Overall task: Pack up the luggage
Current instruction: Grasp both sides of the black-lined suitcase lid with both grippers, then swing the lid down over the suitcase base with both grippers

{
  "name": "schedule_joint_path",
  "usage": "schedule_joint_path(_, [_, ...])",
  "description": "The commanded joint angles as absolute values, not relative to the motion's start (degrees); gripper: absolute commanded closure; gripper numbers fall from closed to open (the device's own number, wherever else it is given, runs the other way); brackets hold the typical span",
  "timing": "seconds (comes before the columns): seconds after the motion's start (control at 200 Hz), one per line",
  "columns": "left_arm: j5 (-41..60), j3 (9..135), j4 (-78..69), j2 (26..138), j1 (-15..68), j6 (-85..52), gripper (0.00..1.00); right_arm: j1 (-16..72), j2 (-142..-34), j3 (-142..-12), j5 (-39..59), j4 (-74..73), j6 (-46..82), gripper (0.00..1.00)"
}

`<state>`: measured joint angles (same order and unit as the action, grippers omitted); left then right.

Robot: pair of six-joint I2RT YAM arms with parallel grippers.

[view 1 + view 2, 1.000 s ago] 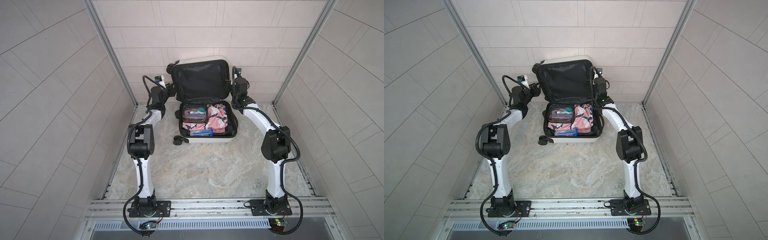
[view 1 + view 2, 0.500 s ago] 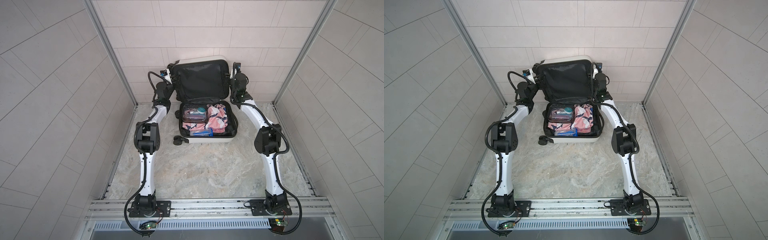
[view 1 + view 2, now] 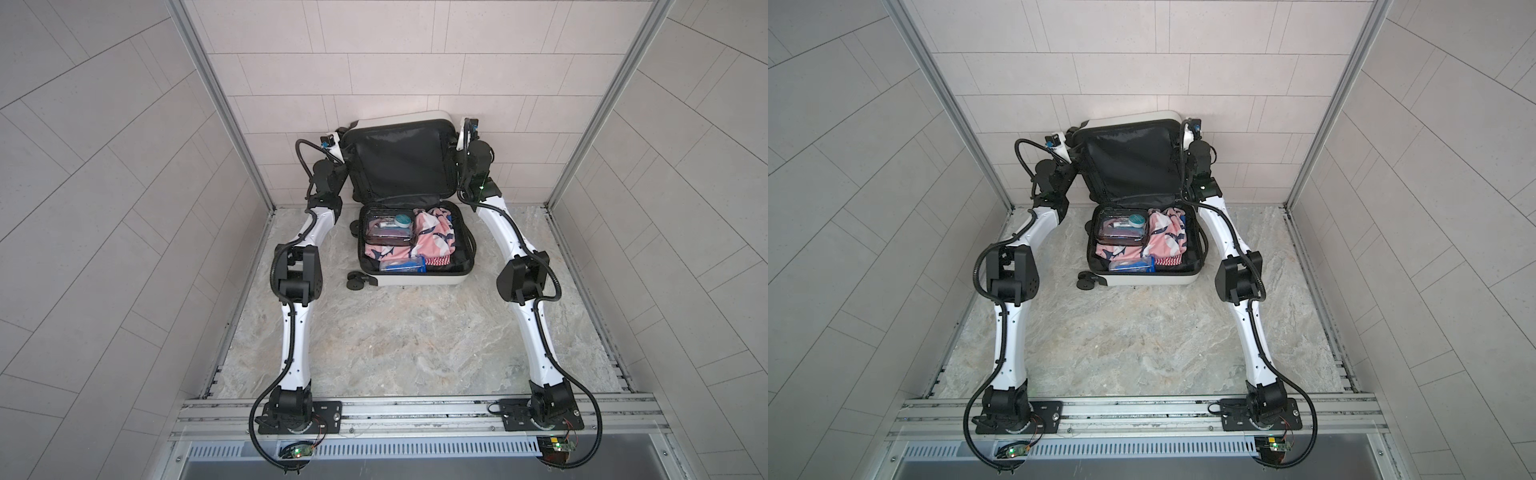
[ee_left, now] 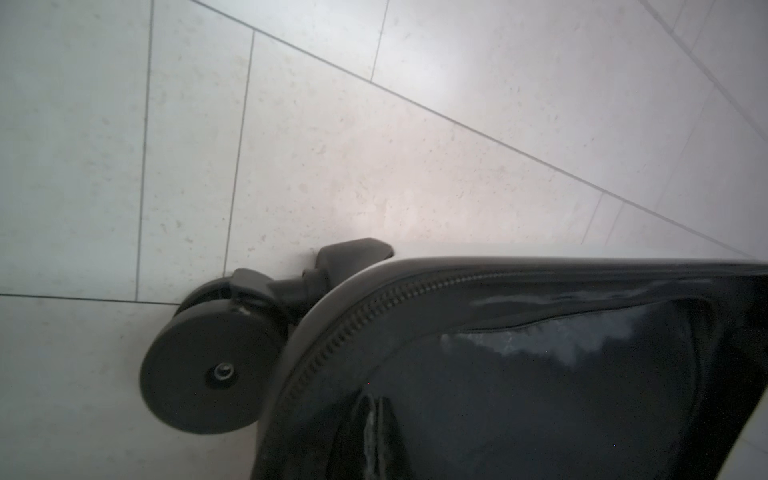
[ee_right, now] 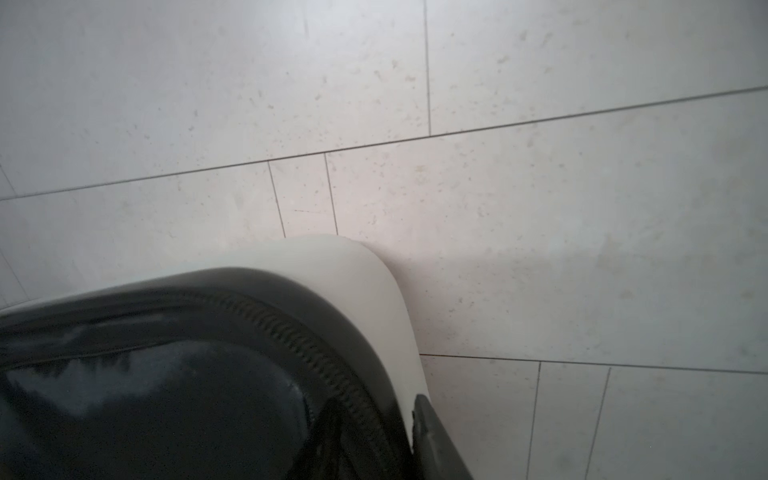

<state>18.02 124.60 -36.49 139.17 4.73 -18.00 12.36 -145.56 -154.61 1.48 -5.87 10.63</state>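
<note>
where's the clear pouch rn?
In both top views the clear black-trimmed toiletry pouch lies in the white hard-shell suitcase, rear left of its lower half, beside the pink patterned garment.

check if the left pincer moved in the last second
Yes, the left pincer moved rightward in a top view, up to the left edge of the suitcase lid.

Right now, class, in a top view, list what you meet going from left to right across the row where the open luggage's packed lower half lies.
Left arm's elbow → black wheel → clear pouch → pink patterned clothing → right arm's elbow.
</note>
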Motion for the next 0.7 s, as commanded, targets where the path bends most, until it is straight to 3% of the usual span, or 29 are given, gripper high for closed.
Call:
schedule_joint_path(0.0, [18.28, 126.35, -37.05, 138.15, 5.42, -17.58, 1.00, 11.96, -145.47, -156.10, 4.26, -5.42, 12.23, 0.92])
schedule_joint_path(0.04, [18.29, 126.06, -37.01, 137.55, 5.52, -17.43, 1.00, 11.89, -145.21, -156.10, 4.76, -4.96, 12.47, 1.00])
schedule_joint_path(0.42, [17.29, 116.19, -39.86, 127.06, 7.62, -14.50, 1.00, 11.91, -139.01, -152.63, 8.63, 0.77, 12.74, 1.00])
schedule_joint_path(0.695, [17.29, 107.50, -41.49, 119.08, 8.69, -14.46, 1.00, 11.78, -126.58, -136.11, 7.14, 0.90, 12.22, 1.00])
